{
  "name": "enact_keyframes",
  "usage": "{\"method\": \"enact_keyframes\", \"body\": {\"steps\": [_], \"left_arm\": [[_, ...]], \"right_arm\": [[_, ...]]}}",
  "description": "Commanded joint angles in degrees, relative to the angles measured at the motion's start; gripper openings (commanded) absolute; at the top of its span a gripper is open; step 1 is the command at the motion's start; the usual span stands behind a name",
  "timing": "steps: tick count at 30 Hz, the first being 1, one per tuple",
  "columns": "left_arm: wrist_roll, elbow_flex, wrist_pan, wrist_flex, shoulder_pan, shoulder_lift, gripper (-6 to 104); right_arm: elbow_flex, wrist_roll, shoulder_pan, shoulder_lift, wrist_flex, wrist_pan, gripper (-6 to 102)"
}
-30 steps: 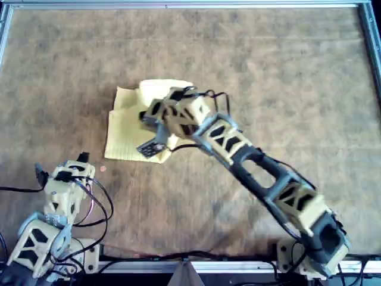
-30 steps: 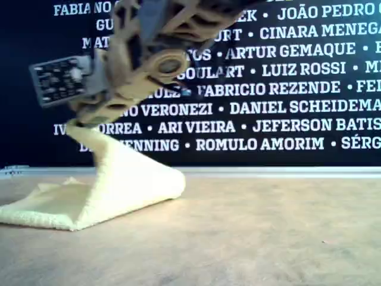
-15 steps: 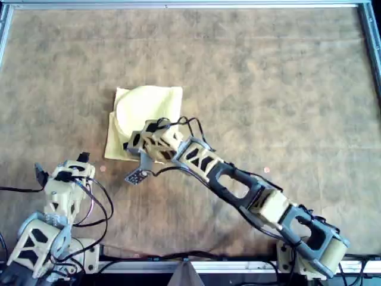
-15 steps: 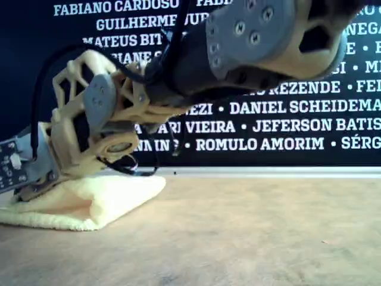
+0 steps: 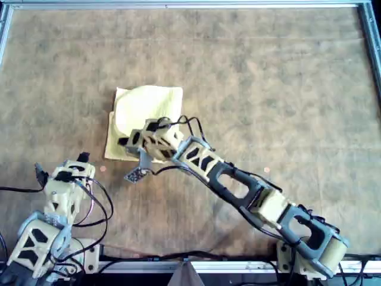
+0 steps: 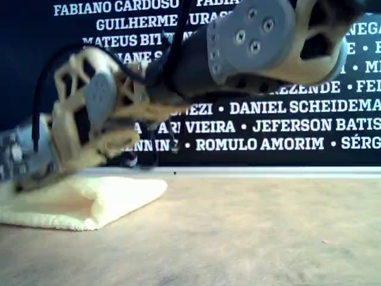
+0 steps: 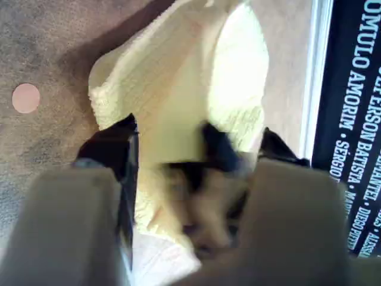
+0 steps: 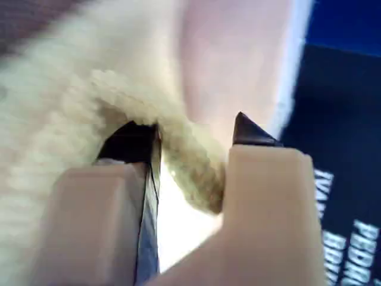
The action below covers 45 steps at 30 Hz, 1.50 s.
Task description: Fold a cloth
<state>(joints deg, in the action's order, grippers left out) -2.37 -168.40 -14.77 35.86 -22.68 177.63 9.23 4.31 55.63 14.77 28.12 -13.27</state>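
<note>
The pale yellow cloth lies folded over on the brown table, left of centre in the overhead view, and rests low and flat in the exterior view. The long arm reaching from the overhead view's bottom right is my right arm. Its gripper is down at the cloth's near edge, open, with the fuzzy edge of the cloth lying between the spread fingers. My left gripper stays folded back at the overhead view's bottom left. It is open and empty, facing the cloth from a distance.
A small pink dot marks the table between the left gripper and the cloth, and another lies beside the right arm. A metal frame borders the table. A dark banner with white names stands behind it.
A second ago the right gripper held the cloth's edge up in the air. It swung that edge over and down, so the cloth now lies folded flat. The left arm has not moved.
</note>
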Motion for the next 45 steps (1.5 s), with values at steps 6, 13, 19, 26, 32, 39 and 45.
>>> {"method": "enact_keyframes", "body": {"steps": [6,13,19,26,32,39,45], "left_arm": [[-0.18,1.14,-0.44,-0.18,-0.18,0.7,73],[-0.18,1.14,-0.44,-0.18,-0.18,0.7,73],[-0.18,1.14,-0.44,-0.18,-0.18,0.7,73],[0.62,1.05,-0.44,-0.09,-0.18,0.7,72],[-0.09,1.23,-0.53,-0.09,-0.09,0.7,72],[-0.09,2.2,-6.42,-0.09,1.23,0.7,72],[0.7,1.14,-16.7,-0.09,2.2,0.7,72]], "right_arm": [[-5.1,0.62,-2.11,18.72,16.88,-0.62,44],[-5.01,0.62,-2.29,19.69,25.4,0.09,44],[-4.57,-0.44,-4.83,26.28,37.35,0.18,34],[-3.6,-0.62,-8.26,28.92,57.22,-0.7,0],[-3.52,-0.7,-14.59,31.29,63.54,-0.79,1],[3.25,-8.35,-22.41,42.19,63.72,0.09,1],[26.98,-9.14,-26.37,64.07,63.11,0.26,1]]}}
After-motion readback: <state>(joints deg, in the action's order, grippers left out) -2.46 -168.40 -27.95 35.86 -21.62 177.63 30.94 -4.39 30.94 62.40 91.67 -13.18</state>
